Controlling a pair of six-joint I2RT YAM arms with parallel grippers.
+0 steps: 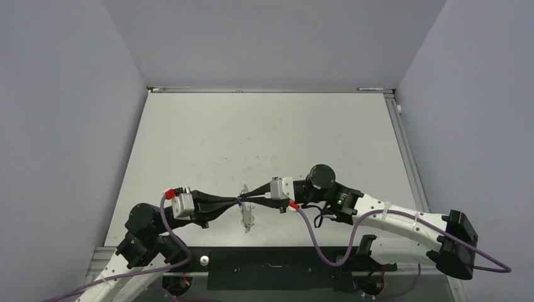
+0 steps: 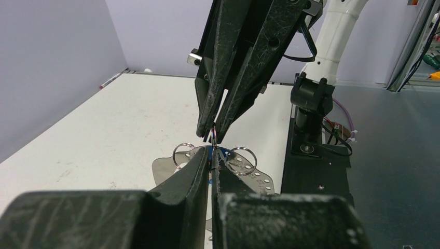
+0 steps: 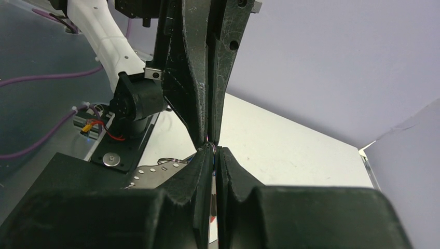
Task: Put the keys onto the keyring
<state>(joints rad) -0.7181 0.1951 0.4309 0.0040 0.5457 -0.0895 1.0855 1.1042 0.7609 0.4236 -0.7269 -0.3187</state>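
Left claw [image 2: 211, 160] - jaws pressed together, no gap showing, pinching something thin at the tips. A scrap of blue right at those tips looks like the blue key [image 2: 220, 153], but it is mostly hidden, so I cannot tell whether the claw has it. Right claw [image 2: 214, 135] - also fully closed, its tips nipping a thin wire loop that rises from the keyring [image 2: 248, 179]. The two claws meet tip to tip, almost touching, the left one coming in from the left side and the right one from the right.

The keyring sits directly under that meeting point: a silvery piece with a row of small holes and round wire loops [image 2: 243, 161] on either side of the claws. It hangs free above the surface [image 1: 264, 138].

All of this is close to the near edge of the surface, about mid-width, well away from the far edge and the corners.

Left arm [image 1: 151, 226] and right arm [image 1: 378, 217] both stretch high and inward from their bases, and a purple cable [image 1: 315, 242] trails from each.
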